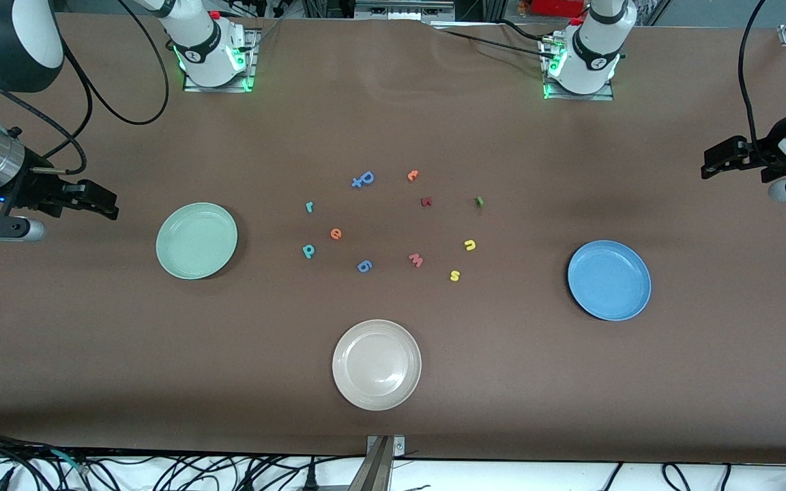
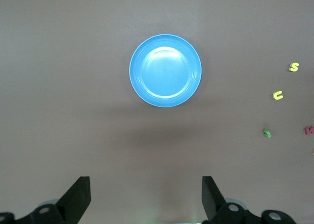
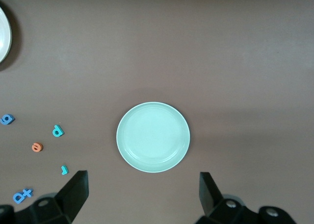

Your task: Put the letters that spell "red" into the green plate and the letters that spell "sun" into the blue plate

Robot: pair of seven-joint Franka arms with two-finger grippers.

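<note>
Across the middle of the brown bench (image 1: 393, 123) the foam letters lie loose, none yet in a plate. The teal "r" (image 1: 309, 206), orange "e" (image 1: 336, 234) and teal "d" (image 1: 308, 251) sit toward the right arm's end, closest to the green plate (image 1: 196, 241), so they suit that arm. The yellow "s" (image 1: 455, 275), yellow "n" (image 1: 470, 245) and dark green letter (image 1: 479, 201) lie toward the left arm's end, closest to the blue plate (image 1: 609, 280). Among them lie the letters to leave alone: a blue "p" (image 1: 364, 179), a blue "g" (image 1: 364, 266), a salmon "w" (image 1: 416, 260), a dark red letter (image 1: 426, 201) and a small orange one (image 1: 413, 175). A cream plate (image 1: 376, 365) sits near the bench's front edge.

The right gripper (image 1: 96, 200) hangs over the bench edge at its own end, jaws apart and empty. The left gripper (image 1: 724, 155) hangs likewise at its end, jaws apart and empty. Both seem parked high and clear, probably so each wrist camera takes in its plate before the first pick.
</note>
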